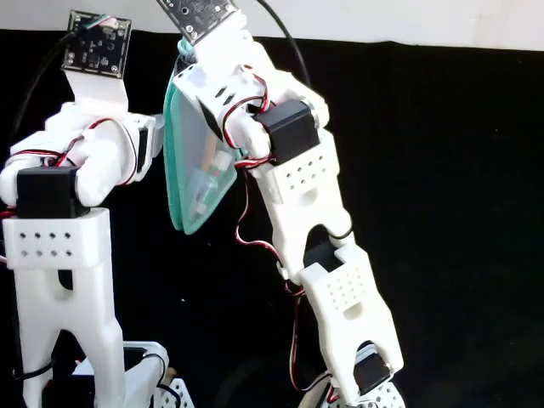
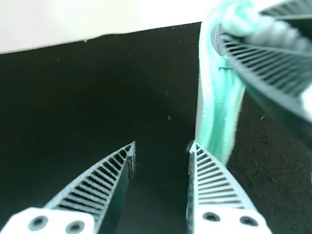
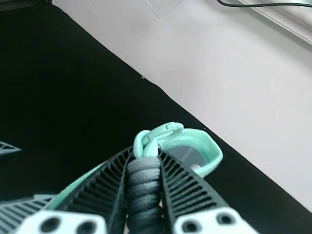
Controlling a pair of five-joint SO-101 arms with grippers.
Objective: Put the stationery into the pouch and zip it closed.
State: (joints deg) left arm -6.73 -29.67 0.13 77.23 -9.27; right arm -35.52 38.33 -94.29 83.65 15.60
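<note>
Right gripper [image 3: 146, 156] clamped on zipper end of pouch [image 1: 183, 166]; contents indistinct. Left gripper [image 2: 162, 146] jaws apart, pouch just beside one finger.

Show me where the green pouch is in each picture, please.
High view: pouch hangs upright near top centre, between the two arms.
Left wrist view: it hangs close beside the open left gripper.
Right wrist view: pinched in the right gripper.
Shared landmark: black cloth meeting the white edge.
</note>
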